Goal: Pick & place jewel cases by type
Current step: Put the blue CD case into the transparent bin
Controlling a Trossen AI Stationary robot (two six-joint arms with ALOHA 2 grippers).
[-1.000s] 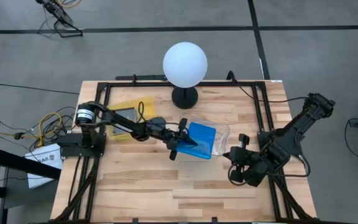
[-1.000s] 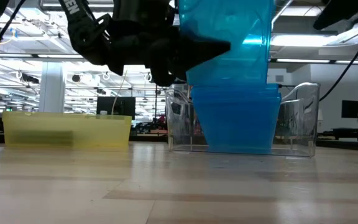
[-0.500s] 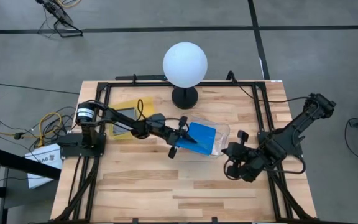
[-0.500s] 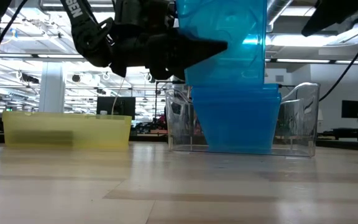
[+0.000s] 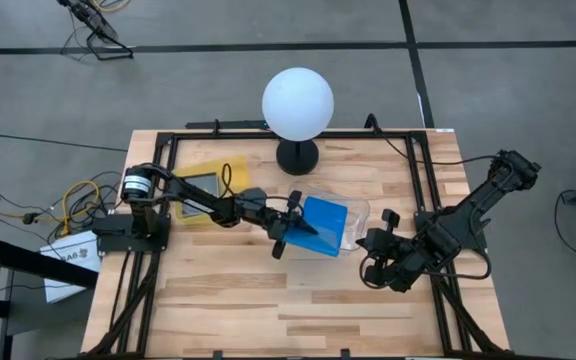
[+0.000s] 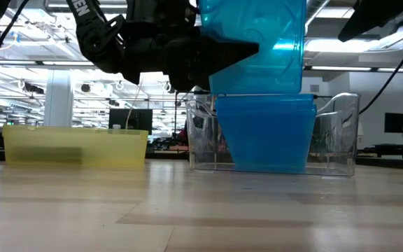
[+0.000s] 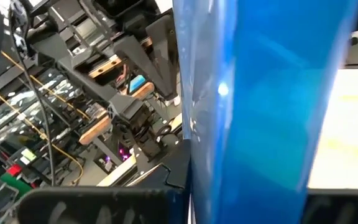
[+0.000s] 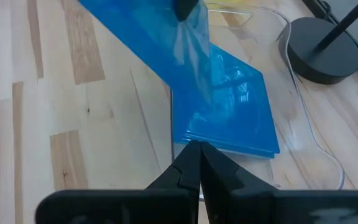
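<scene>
1. Hanging directly over the clear plastic tray (image 6: 341, 133), a bright blue square plastic jewel case (image 6: 254, 45) is pinched by the left claw (image 5: 298, 224), standing on edge just above the blue stack (image 6: 264, 133) inside
2. The right claw (image 8: 194, 165), fingers closed and empty, sits just beside that tray
3. One blue case aloft; the stack's count cannot be told; one yellow shallow tray (image 6: 75, 145) on the counter (image 5: 268, 290)

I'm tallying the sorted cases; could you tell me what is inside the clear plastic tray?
A stack of blue jewel cases lies in the clear plastic tray; anything beneath it is hidden.
</scene>
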